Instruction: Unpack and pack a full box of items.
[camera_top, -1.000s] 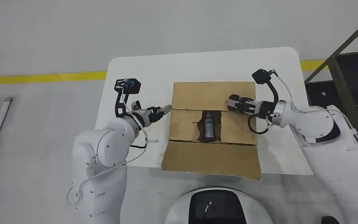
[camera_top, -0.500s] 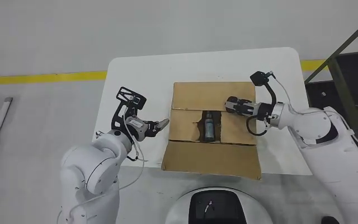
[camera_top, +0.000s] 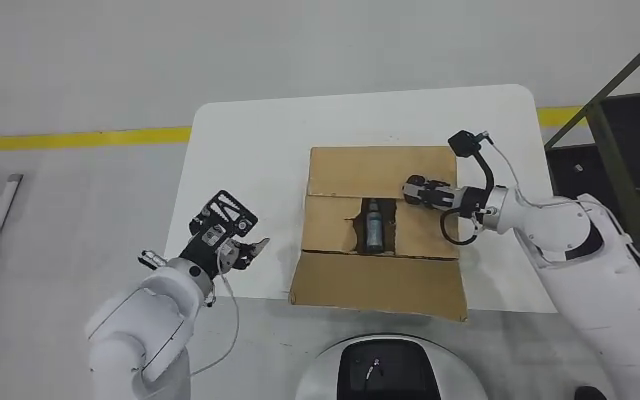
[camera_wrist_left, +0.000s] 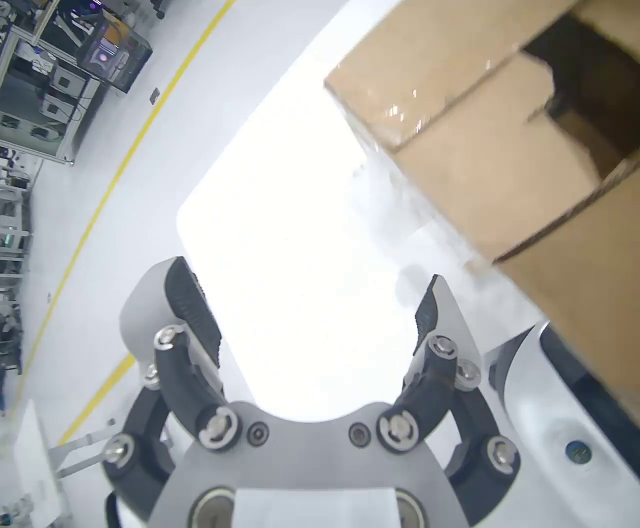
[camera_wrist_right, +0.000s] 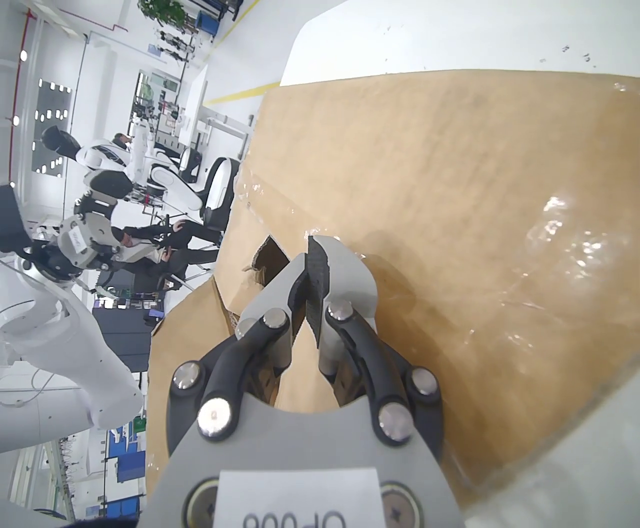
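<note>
Holding my left hand (camera_top: 245, 250) (camera_wrist_left: 307, 280) above the near left part of the white surface (camera_top: 260, 140) (camera_wrist_left: 280, 225), I am showing its fingers spread wide, with nothing between them. The cardboard box (camera_top: 380, 285) (camera_wrist_left: 500, 175) is sitting on the surface just to the right of this hand, apart from it. Its inner flaps are lying partly folded in, leaving a dark gap in the middle. A dark bottle (camera_top: 373, 225) is lying down inside that gap, well to the right of my left hand and just to the left of my right hand (camera_top: 408, 188) (camera_wrist_right: 312, 245). I am resting my right hand over the right inner flap (camera_top: 430, 230) (camera_wrist_right: 450, 200), at its edge by the gap, with the fingers pressed together. I cannot tell whether any cardboard is caught between them.
</note>
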